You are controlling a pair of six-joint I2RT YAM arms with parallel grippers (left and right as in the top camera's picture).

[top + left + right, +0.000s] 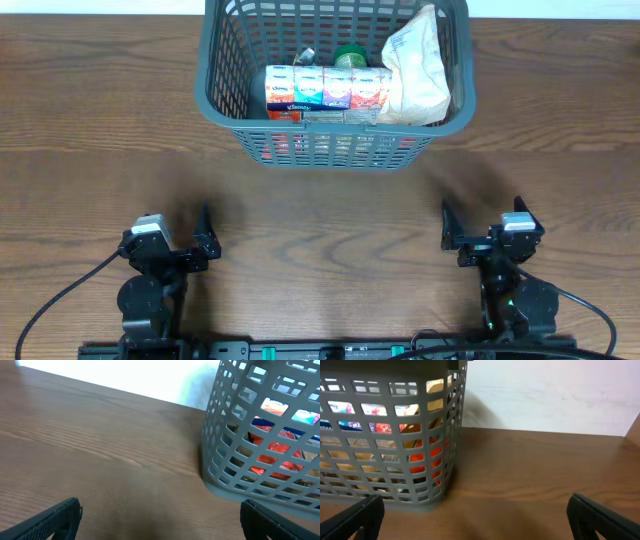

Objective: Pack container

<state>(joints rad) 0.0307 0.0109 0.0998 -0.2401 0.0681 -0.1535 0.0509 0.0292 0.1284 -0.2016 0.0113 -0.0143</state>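
Note:
The grey lattice basket (226, 95) stands at the far middle of the table. Inside it lie a row of small colourful tissue packs (327, 89), a white crinkled bag (418, 70) at the right, and a green-capped item (350, 55) behind. The basket also shows in the left wrist view (220, 455) and the right wrist view (385, 490). My left gripper (190, 240) is open and empty near the front left; its jaws show in the left wrist view (160, 520). My right gripper (468, 238) is open and empty near the front right; its jaws show in the right wrist view (475, 520).
The brown wooden table (320, 210) stretches between the grippers and the basket. A pale wall (545, 395) rises behind the table. Black cables trail from both grippers at the front edge.

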